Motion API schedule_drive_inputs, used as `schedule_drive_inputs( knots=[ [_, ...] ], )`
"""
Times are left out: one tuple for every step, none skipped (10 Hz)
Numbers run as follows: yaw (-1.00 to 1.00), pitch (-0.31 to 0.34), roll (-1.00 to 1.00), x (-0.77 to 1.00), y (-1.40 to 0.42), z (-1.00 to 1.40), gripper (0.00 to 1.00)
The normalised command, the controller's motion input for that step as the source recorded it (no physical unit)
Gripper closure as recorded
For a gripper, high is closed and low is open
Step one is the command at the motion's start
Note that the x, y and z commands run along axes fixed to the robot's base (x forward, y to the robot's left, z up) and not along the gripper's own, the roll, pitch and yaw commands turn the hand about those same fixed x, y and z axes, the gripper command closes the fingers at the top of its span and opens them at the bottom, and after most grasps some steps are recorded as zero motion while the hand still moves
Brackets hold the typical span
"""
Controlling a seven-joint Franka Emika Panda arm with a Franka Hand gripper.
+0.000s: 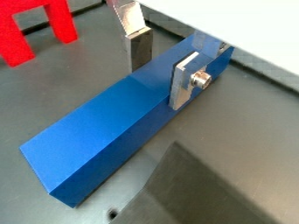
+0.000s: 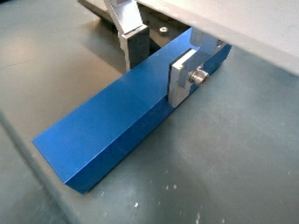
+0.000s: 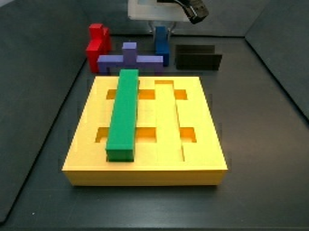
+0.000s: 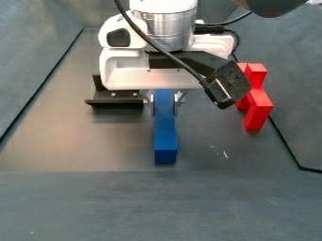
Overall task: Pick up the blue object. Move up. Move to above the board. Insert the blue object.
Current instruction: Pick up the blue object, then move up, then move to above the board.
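Note:
The blue object (image 1: 117, 122) is a long blue bar lying on the dark floor, also seen in a wrist view (image 2: 117, 122) and in both side views (image 3: 161, 41) (image 4: 165, 132). My gripper (image 1: 160, 83) (image 2: 156, 83) straddles the bar near its middle, with one silver finger (image 1: 138, 48) against its far side and the other finger (image 1: 184, 79) against its near side. It looks shut on the bar. The board (image 3: 85, 153) is a large yellow-orange block in a side view, well apart from the gripper (image 3: 161, 29).
A green bar (image 3: 125, 113) lies in one of the board's long grooves. A purple cross-shaped block (image 3: 126, 61) and a red piece (image 3: 97, 41) (image 4: 255, 94) stand beside the blue bar. The dark fixture (image 3: 200, 57) (image 4: 116, 97) stands on its other side.

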Motion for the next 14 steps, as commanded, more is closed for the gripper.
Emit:
schedule_drive_inputs(
  knots=[
    [0.00, 0.000, 0.00, 0.00, 0.00, 0.00, 1.00],
    [0.00, 0.000, 0.00, 0.00, 0.00, 0.00, 1.00],
    [0.00, 0.000, 0.00, 0.00, 0.00, 0.83, 1.00],
    [-0.05, -0.014, -0.01, 0.08, -0.11, 0.82, 1.00],
    [-0.04, 0.008, 0.00, 0.04, -0.10, 0.66, 1.00],
    [-0.01, 0.004, 0.05, 0.04, -0.04, 0.19, 1.00],
    [0.00, 0.000, 0.00, 0.00, 0.00, 1.40, 1.00],
    [0.01, 0.031, -0.01, -0.02, 0.01, 1.40, 1.00],
    [0.01, 0.039, 0.03, -0.04, 0.00, 1.40, 1.00],
    [0.01, 0.026, 0.03, -0.01, 0.00, 1.40, 1.00],
    [0.00, 0.038, 0.01, 0.00, 0.01, 1.40, 1.00],
    [0.00, 0.071, 0.00, 0.00, 0.01, 1.40, 1.00],
    [0.01, 0.078, 0.01, 0.01, 0.00, 0.91, 1.00],
    [0.01, 0.072, 0.01, 0.04, 0.01, 0.41, 1.00]
  ],
)
